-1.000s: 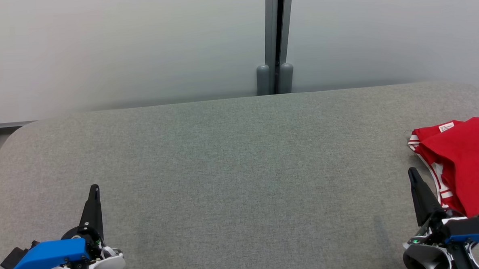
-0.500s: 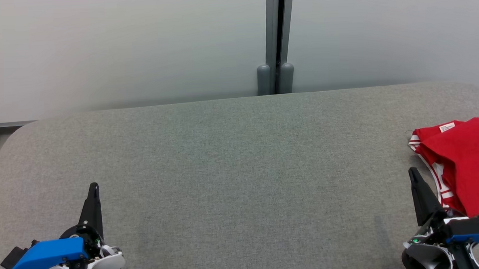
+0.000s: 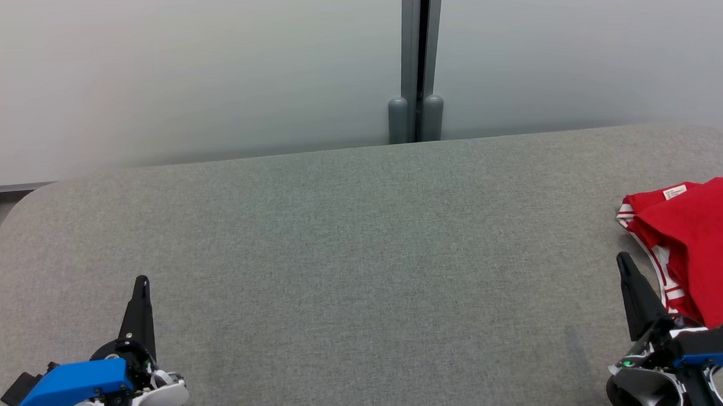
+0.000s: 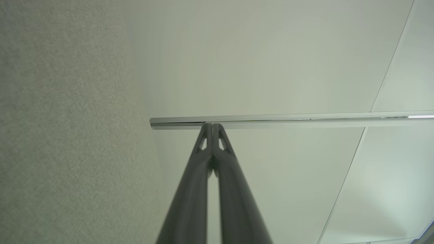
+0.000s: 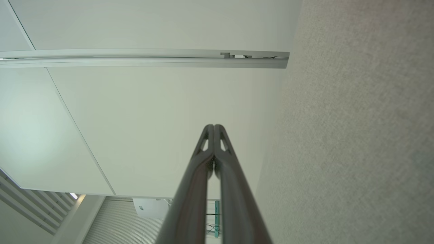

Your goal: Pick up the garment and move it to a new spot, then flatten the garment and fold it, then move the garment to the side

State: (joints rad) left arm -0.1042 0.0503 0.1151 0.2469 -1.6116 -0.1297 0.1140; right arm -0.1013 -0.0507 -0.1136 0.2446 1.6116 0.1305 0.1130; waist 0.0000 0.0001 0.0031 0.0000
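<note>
The garment (image 3: 702,243), red with white stripes and a white label, lies folded at the right edge of the grey table (image 3: 351,240), partly cut off by the head view's border. My right gripper (image 3: 621,260) stands at the lower right, just left of the garment's near edge, its fingers pressed together and holding nothing. At the lower left, far from the cloth, my left gripper (image 3: 141,282) is shut and empty too. In the wrist views the left gripper (image 4: 213,126) and the right gripper (image 5: 214,127) each show both fingertips touching.
A pale wall with a grey vertical post (image 3: 419,60) rises behind the table's far edge. The table's rounded left corner (image 3: 20,202) lies near a strip of floor. The wide grey cloth surface stretches between the two grippers.
</note>
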